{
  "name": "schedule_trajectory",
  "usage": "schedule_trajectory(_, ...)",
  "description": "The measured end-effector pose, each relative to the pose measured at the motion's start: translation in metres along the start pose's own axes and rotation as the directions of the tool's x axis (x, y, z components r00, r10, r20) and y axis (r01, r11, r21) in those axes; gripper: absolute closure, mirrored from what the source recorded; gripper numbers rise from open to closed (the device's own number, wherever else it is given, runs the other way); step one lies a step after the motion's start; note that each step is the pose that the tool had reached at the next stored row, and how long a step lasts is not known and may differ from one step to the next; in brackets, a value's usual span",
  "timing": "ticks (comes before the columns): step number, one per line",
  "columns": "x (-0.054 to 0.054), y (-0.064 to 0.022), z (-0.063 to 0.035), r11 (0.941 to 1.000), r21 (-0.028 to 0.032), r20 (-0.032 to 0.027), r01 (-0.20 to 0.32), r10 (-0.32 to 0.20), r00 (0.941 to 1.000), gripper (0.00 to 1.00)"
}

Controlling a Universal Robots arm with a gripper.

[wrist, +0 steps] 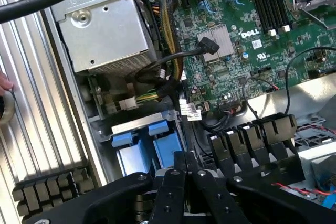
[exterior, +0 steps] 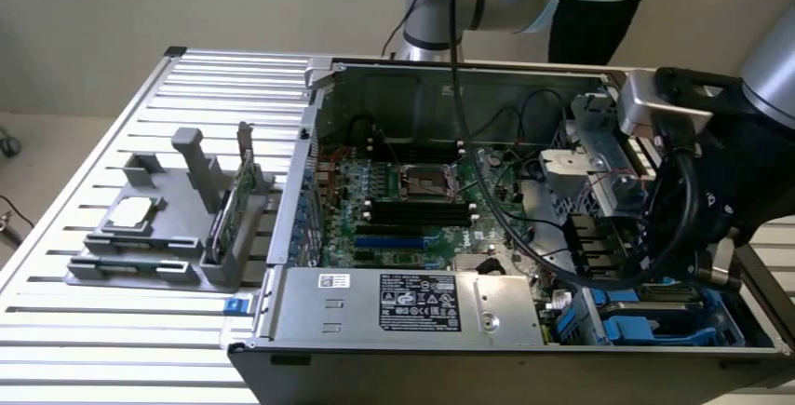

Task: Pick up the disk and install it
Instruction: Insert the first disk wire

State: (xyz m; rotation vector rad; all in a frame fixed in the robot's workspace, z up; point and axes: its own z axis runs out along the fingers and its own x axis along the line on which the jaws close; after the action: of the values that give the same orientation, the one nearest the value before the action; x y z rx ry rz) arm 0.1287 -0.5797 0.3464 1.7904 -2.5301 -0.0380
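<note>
Over drive bay (wrist: 139, 120), gripper (wrist: 185, 157): fingers pinched together, gripping nothing.
Disk (wrist: 168, 150): blue-railed, in bay beneath gripper, at case's (exterior: 497, 377) four o'clock corner, exterior view.

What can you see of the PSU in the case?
The PSU is a silver-grey sheet-metal box lying flat along the near wall of the open case in the exterior view. Its top carries a black-and-white printed label and a smaller white sticker towards the exterior view's left end, with small holes dotting the bare metal. In the wrist view, yellow and black wires seem to run out from under its end, beside the green motherboard.
</note>
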Motion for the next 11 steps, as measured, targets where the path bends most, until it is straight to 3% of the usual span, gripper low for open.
schedule_trajectory(5, 0.0000, 0.0000, 0.0001, 0.9967, -0.0018, 0.0037, -0.081, 0.081, 0.9967, 0.87)
schedule_trajectory(11, 0.0001, 0.0002, -0.0045, 0.9859, -0.0041, 0.0074, -0.168, 0.168, 0.9858, 0.87)
